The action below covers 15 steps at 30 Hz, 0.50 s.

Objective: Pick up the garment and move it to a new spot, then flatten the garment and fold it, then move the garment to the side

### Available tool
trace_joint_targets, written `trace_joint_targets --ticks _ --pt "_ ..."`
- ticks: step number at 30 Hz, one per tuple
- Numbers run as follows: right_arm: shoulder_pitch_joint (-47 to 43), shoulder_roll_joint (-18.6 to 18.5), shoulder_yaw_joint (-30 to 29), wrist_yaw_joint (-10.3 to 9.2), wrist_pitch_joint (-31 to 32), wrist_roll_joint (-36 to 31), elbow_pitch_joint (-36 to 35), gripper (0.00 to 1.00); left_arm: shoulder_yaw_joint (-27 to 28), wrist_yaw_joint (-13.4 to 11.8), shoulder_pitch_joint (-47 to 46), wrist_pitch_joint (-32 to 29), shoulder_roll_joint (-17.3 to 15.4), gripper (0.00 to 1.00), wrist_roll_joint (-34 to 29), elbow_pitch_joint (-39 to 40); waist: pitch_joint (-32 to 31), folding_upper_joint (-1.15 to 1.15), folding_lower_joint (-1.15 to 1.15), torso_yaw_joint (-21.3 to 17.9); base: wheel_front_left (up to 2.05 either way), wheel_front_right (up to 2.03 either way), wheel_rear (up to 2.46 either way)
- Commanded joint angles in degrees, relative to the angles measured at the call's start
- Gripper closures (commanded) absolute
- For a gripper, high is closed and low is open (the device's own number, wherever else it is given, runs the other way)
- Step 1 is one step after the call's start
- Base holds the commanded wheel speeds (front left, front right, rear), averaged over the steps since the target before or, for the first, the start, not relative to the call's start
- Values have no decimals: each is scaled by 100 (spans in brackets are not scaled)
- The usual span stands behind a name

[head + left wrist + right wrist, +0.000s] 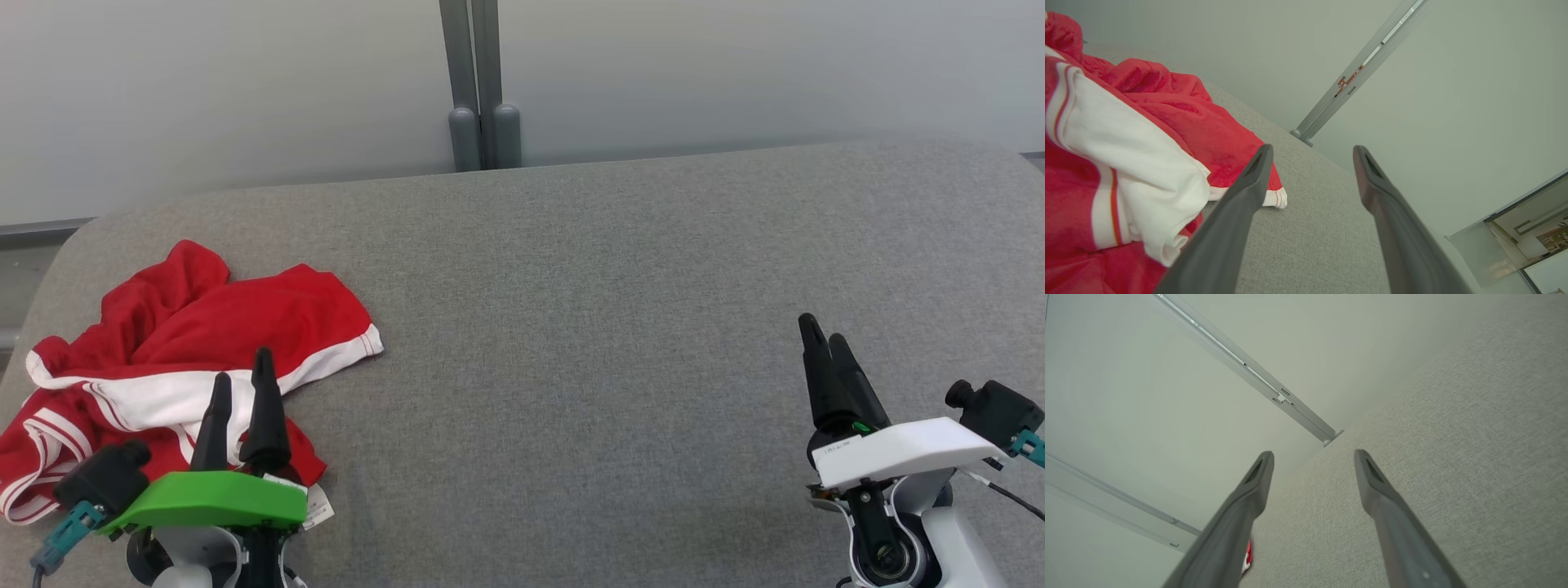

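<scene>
A crumpled red garment (204,327) with white bands and stripes lies at the left end of the grey table (612,327). My left gripper (242,363) hovers over its near right part, open, nothing between its fingers. In the left wrist view the garment (1126,143) spreads across the left, and the left gripper (1312,151) stands open beside its white-hemmed corner. My right gripper (820,331) is far off at the right over bare table. The right wrist view shows the right gripper (1312,455) open, with a sliver of the garment (1247,555) behind its left finger.
A pale wall runs behind the table, with a grey vertical post (482,82) at the middle of the far edge. The table's left corner (73,245) is rounded, close to the garment. Bare grey cloth stretches between the two arms.
</scene>
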State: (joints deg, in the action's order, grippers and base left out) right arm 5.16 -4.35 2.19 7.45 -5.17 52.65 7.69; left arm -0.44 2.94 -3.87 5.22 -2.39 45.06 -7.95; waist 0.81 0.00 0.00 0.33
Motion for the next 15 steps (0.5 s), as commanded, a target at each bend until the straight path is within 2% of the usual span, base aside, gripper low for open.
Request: trace_joint_targets --ticks 1,6,15 --pt "148 -30 18 3 -73 -262 -74 0 -26 -53 -99 64 -42 0 -222 86 -1 0 0 0 0 0 0" --pt "148 -9 56 3 -159 -866 -104 0 -74 -130 -91 151 -45 0 -600 108 -1 0 0 3 0 0 0" --pt "143 8 62 3 -297 -1582 -142 0 -167 -197 -73 291 -49 0 -1176 124 -3 0 0 24 0 0 0"
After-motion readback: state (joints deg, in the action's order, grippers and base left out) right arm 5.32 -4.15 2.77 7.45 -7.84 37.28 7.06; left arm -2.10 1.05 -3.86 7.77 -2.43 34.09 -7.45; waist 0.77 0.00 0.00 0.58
